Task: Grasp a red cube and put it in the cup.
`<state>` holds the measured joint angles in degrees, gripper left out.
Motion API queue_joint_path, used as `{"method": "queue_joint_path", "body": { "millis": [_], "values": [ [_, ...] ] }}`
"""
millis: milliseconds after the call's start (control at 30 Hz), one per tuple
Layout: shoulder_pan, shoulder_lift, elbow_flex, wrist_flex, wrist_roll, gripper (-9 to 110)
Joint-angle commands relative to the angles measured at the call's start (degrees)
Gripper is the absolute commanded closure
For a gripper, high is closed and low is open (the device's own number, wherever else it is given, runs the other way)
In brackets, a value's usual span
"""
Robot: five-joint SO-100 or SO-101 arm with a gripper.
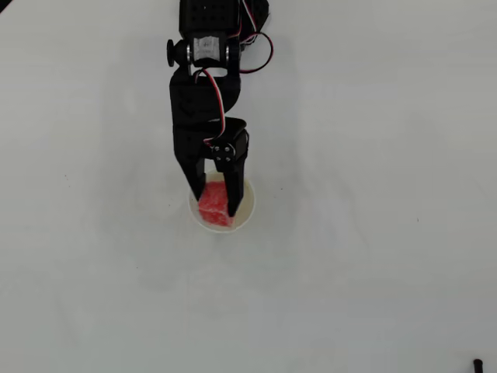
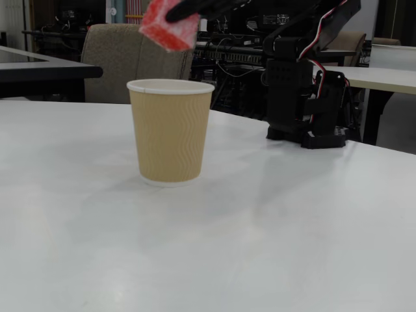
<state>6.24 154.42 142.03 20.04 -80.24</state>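
The cube [image 1: 213,205] hangs clamped in my jaws, above the cup [image 1: 244,211] mouth and clear of the rim in the fixed view [image 2: 170,26]. The cup stands upright on the tabletop [image 2: 273,247]. To release cleanly, I should centre the cube over the opening, lower slightly, then part the jaws.

Behind the glossy white counter [image 2: 273,247] stand a beige upholstered chair [image 2: 123,58], a dark desk [image 2: 45,68] to its left, and dim clutter, possibly cables and equipment.
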Motion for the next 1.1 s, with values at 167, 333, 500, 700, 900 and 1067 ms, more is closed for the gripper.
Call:
{"method": "queue_joint_path", "body": {
  "millis": [167,333,500,700,900,1067],
  "values": [
    [0.18,2.64,-0.44,1.58,0.62,98],
    [0.97,3.08,-0.7,2.46,0.62,98],
    [2.55,3.16,-0.88,2.55,0.62,98],
    [4.13,3.16,-0.97,2.99,0.62,99],
    [4.31,4.04,-1.41,5.27,0.62,99],
    [4.04,5.36,-1.23,5.62,0.62,99]
  ]
}}
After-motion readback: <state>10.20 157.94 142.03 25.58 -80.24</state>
